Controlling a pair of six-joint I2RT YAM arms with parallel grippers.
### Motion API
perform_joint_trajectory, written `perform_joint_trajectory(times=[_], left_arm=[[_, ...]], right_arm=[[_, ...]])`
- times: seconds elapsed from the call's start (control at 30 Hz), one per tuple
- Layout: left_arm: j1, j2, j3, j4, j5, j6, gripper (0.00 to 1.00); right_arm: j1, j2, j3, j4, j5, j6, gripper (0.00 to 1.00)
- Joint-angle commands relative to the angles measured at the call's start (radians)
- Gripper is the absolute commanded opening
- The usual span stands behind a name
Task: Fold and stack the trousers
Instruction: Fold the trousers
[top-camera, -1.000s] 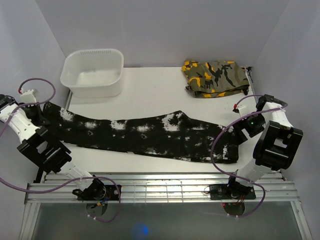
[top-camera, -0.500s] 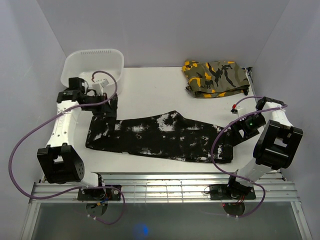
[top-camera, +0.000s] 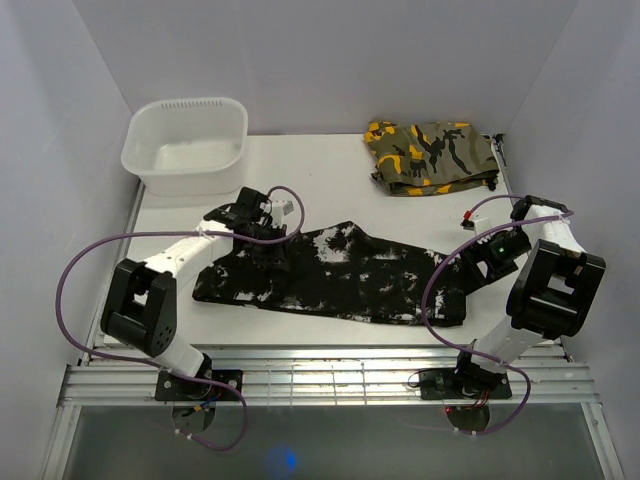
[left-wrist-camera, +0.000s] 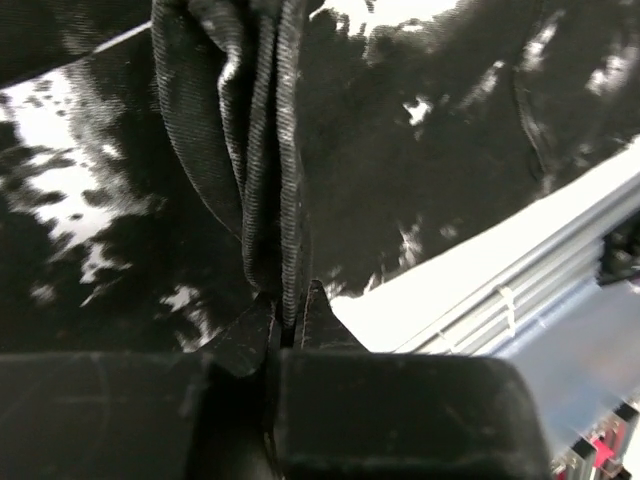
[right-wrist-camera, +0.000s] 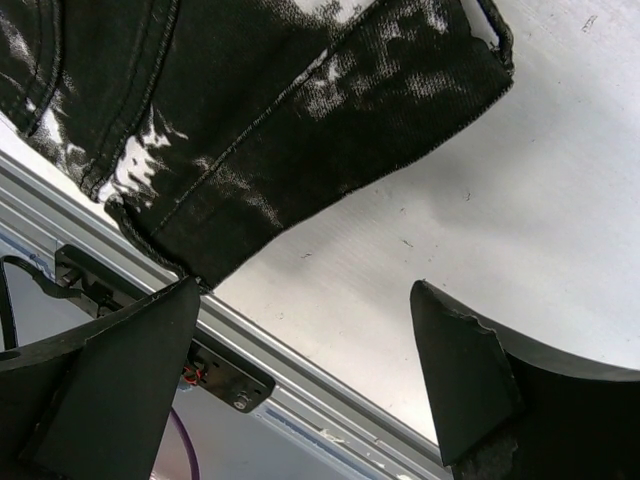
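One pair of black soft-fabric trousers with white splotches (top-camera: 350, 275) lies stretched left-to-right across the middle of the white tabletop (top-camera: 320, 190), close to the near edge. The left end looks bunched and doubled over rather than flat. The left gripper (top-camera: 262, 238) is clenched tight on that end. Its wrist view shows a ridge of gathered cloth running straight into the pinched jaws, with more trouser spread underneath. The right gripper (top-camera: 478, 262) is spread wide and grasping nothing, just beside the right end of the trousers, with only bare table between its fingers.

So I'd call this a later fold, partway through. Next move, as I see it: the left arm takes its handful across toward the right end, lines up the edges, lays it smooth and only then lets go. The open right claw could pin the far end so the cloth doesn't drag.

Further back there's a white rectangular plastic tub (top-camera: 185, 150) at the far left and a folded olive camouflage garment with orange and black patches (top-camera: 430, 155) at the far right, both apart from the trousers.
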Motion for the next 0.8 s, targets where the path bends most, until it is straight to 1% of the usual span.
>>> perform_joint_trajectory(times=[0.0, 0.07, 0.1, 0.17, 0.2, 0.23, 0.27, 0.33, 0.4, 0.47, 0.53, 0.57, 0.63, 0.67, 0.7, 0.73, 0.77], left_arm=[[-0.038, 0.012, -0.008, 0.09, -0.09, -0.051, 0.1], [-0.041, 0.052, 0.002, 0.095, -0.095, -0.05, 0.24], [-0.041, 0.061, 0.007, 0.095, -0.092, -0.047, 0.4], [-0.041, 0.063, 0.04, 0.082, -0.081, -0.031, 0.62], [-0.041, 0.054, 0.057, 0.072, -0.08, -0.022, 0.68], [-0.04, 0.041, 0.074, 0.043, -0.08, -0.011, 0.79], [-0.037, 0.023, 0.093, 0.027, -0.093, -0.001, 0.82], [-0.02, -0.032, 0.128, -0.02, -0.083, 0.047, 0.84], [0.028, -0.078, 0.134, -0.054, -0.051, 0.096, 0.84], [0.069, -0.1, 0.111, -0.089, -0.015, 0.148, 0.83], [0.094, -0.129, 0.058, -0.083, 0.008, 0.179, 0.83], [0.127, -0.13, 0.039, -0.08, 0.028, 0.182, 0.82], [0.158, -0.1, 0.006, -0.07, 0.063, 0.176, 0.82], [0.202, -0.082, -0.023, -0.068, 0.09, 0.185, 0.81], [0.224, -0.063, -0.033, -0.068, 0.142, 0.194, 0.8], [0.271, -0.03, -0.044, -0.067, 0.172, 0.229, 0.8], [0.295, -0.016, -0.063, -0.067, 0.201, 0.242, 0.79]], right_arm=[[-0.003, 0.008, -0.006, -0.02, 0.004, 0.012, 0.91], [-0.003, 0.008, -0.014, -0.015, 0.008, 0.013, 0.91], [-0.003, 0.009, -0.017, -0.015, 0.01, 0.015, 0.91], [-0.003, 0.009, -0.021, -0.018, 0.008, 0.015, 0.91], [-0.003, 0.008, -0.021, -0.022, 0.01, 0.015, 0.91], [-0.003, 0.006, -0.021, -0.025, 0.01, 0.013, 0.91], [-0.003, 0.005, -0.02, -0.023, 0.008, 0.012, 0.91], [-0.004, -0.001, -0.02, -0.023, 0.008, 0.01, 0.92], [-0.004, -0.012, -0.011, -0.026, -0.003, 0.007, 0.93], [-0.003, -0.021, -0.002, -0.031, -0.027, 0.009, 0.95], [0.0, -0.029, 0.02, -0.057, -0.052, 0.013, 0.96], [0.002, -0.031, 0.025, -0.067, -0.077, 0.016, 0.98], [0.006, -0.038, 0.025, -0.101, -0.102, 0.019, 1.0], [0.011, -0.041, 0.017, -0.109, -0.116, 0.018, 0.96], [0.012, -0.049, 0.008, -0.114, -0.122, 0.018, 0.94], [0.013, -0.051, -0.003, -0.118, -0.128, 0.018, 0.93], [0.016, -0.051, -0.03, -0.12, -0.145, 0.016, 0.93]])
